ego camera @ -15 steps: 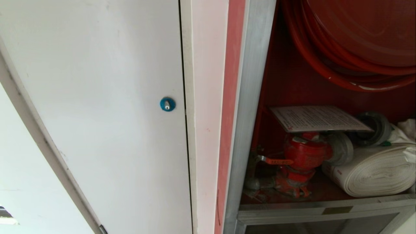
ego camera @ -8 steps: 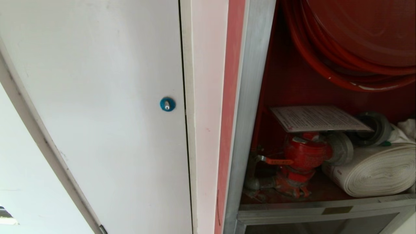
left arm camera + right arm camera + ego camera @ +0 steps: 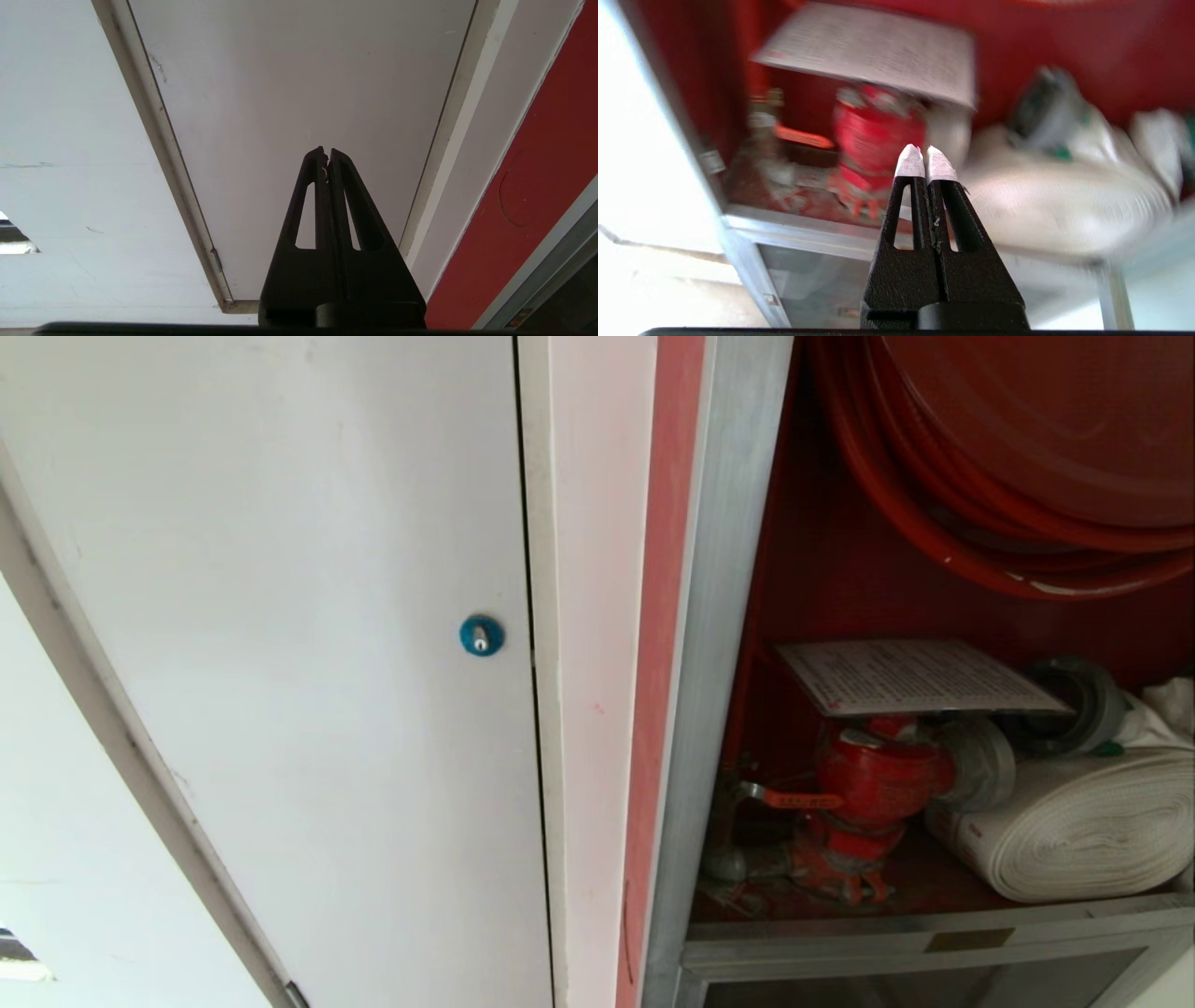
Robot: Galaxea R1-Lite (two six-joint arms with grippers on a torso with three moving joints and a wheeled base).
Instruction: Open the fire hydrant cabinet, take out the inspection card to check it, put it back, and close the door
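The fire hydrant cabinet (image 3: 738, 644) stands open. The inspection card (image 3: 873, 51) lies atop the red valve (image 3: 878, 135), beyond and above the right gripper's (image 3: 926, 157) closed, empty jaws. Nothing has shifted inside over the last second; retrieval seems next. The left gripper (image 3: 326, 153) is seen closed, facing the white door (image 3: 299, 93).

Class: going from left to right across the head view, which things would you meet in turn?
White door → blue lock → aluminium frame → red valve → rolled white hose.
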